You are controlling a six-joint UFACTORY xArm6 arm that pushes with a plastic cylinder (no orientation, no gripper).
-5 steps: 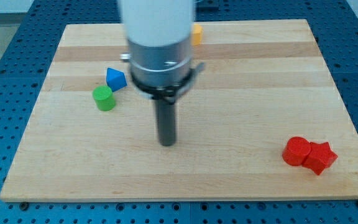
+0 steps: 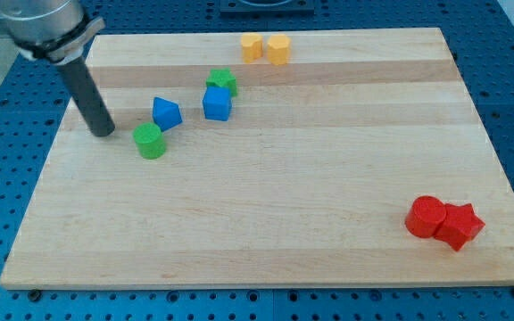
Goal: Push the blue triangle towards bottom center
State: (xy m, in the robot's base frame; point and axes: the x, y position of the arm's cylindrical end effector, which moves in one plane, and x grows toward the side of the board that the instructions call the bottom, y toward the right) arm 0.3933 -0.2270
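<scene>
My tip (image 2: pixel 103 132) rests on the bench (image 2: pixel 284 223), left of the blue triangle (image 2: pixel 165 112) and green cylinder (image 2: pixel 149 141), touching neither; my rod end grips nothing.

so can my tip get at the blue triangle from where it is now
Probably not straight across: my tip sits to the view's left of the blue triangle, with the green cylinder close by. Circling above the triangle looks free for a push toward bottom center.

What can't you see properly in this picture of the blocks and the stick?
- Camera view: the arm above my tip is cut off by the view's top-left edge.
- The green block behind the blue cube is partly hidden; its shape is unclear.
- The two yellow blocks are too small to name shapes.
</scene>
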